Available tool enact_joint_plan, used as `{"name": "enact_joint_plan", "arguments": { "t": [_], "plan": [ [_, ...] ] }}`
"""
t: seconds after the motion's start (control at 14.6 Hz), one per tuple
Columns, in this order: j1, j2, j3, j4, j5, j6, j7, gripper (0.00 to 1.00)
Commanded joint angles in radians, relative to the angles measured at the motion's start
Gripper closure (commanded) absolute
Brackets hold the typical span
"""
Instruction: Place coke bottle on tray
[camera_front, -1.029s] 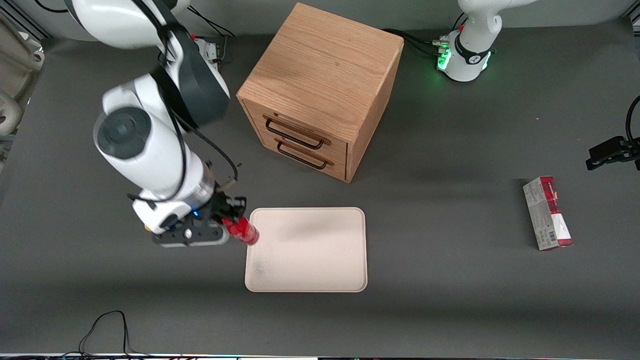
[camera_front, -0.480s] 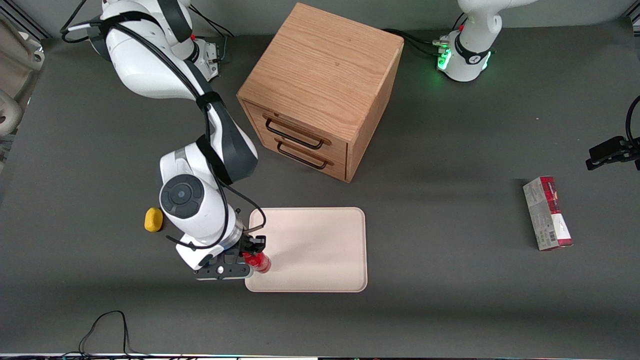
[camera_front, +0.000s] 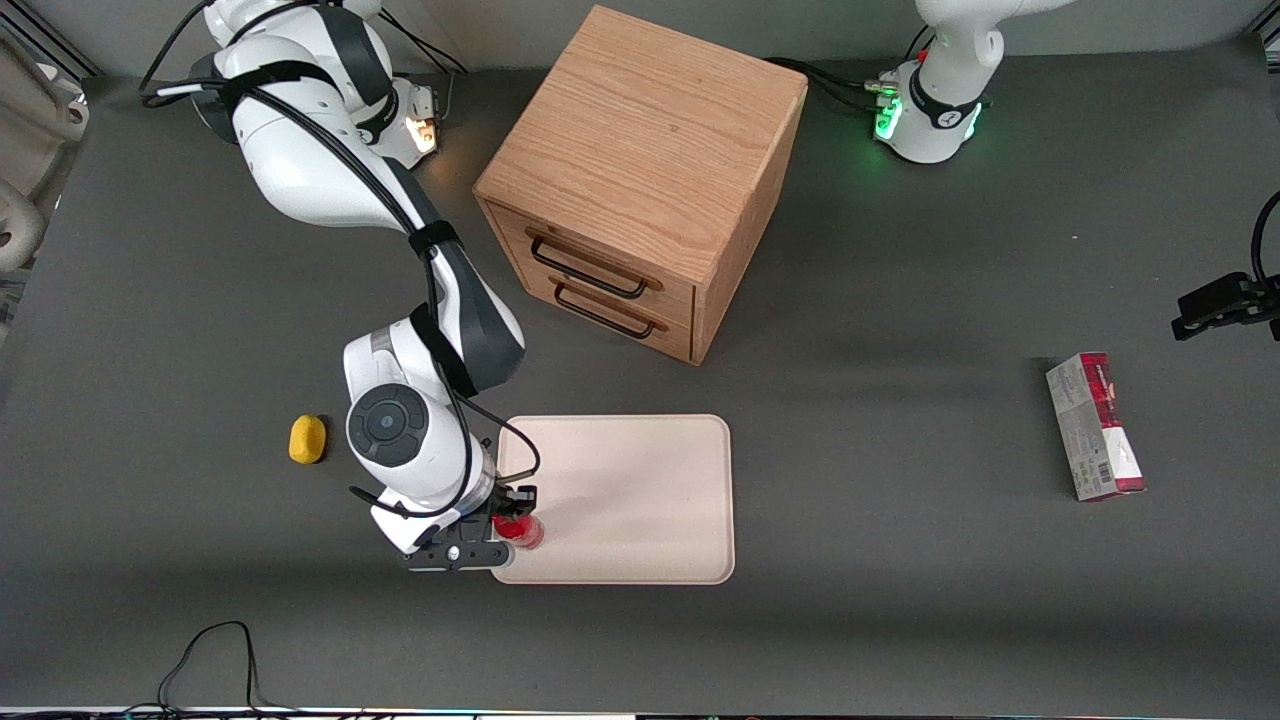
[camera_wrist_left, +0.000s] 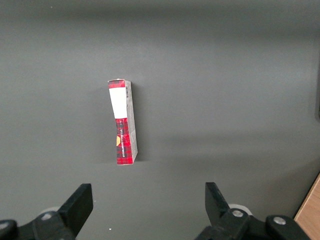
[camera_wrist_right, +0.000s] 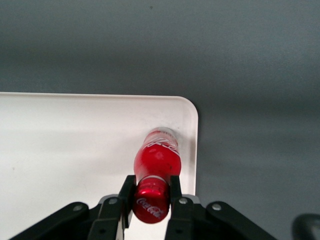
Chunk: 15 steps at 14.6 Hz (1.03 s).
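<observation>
Coke bottle (camera_wrist_right: 156, 159) upright, cap clamped in hand (camera_wrist_right: 150, 196) — base near tray (camera_wrist_right: 75, 140) corner

White "Coca-Cola" writing showing on coke bottle (camera_wrist_right: 156, 161) cap and body; gripper (camera_wrist_right: 150, 192) pinching its neck. Carton (camera_wrist_left: 123, 122) words too small.

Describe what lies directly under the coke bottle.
The tray lies under the coke bottle, near a corner. The gripper holds its cap. Whether its base touches is hidden.
</observation>
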<state>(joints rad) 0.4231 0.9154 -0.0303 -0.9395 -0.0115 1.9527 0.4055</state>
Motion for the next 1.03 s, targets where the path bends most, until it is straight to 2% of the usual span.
{"name": "enact_joint_plan", "arguments": {
  "t": [0.0,0.14,0.69,0.96],
  "plan": [
    [-0.001,-0.016,0.006,0.010,-0.004,-0.009,0.019,0.00],
    [-0.003,-0.056,0.004,0.008,-0.002,-0.050,0.018,0.00],
    [-0.020,-0.334,-0.006,-0.030,-0.010,-0.536,0.004,0.00],
    [-0.046,-0.513,-0.078,-0.184,-0.002,-0.586,-0.095,0.00]
  ]
}}
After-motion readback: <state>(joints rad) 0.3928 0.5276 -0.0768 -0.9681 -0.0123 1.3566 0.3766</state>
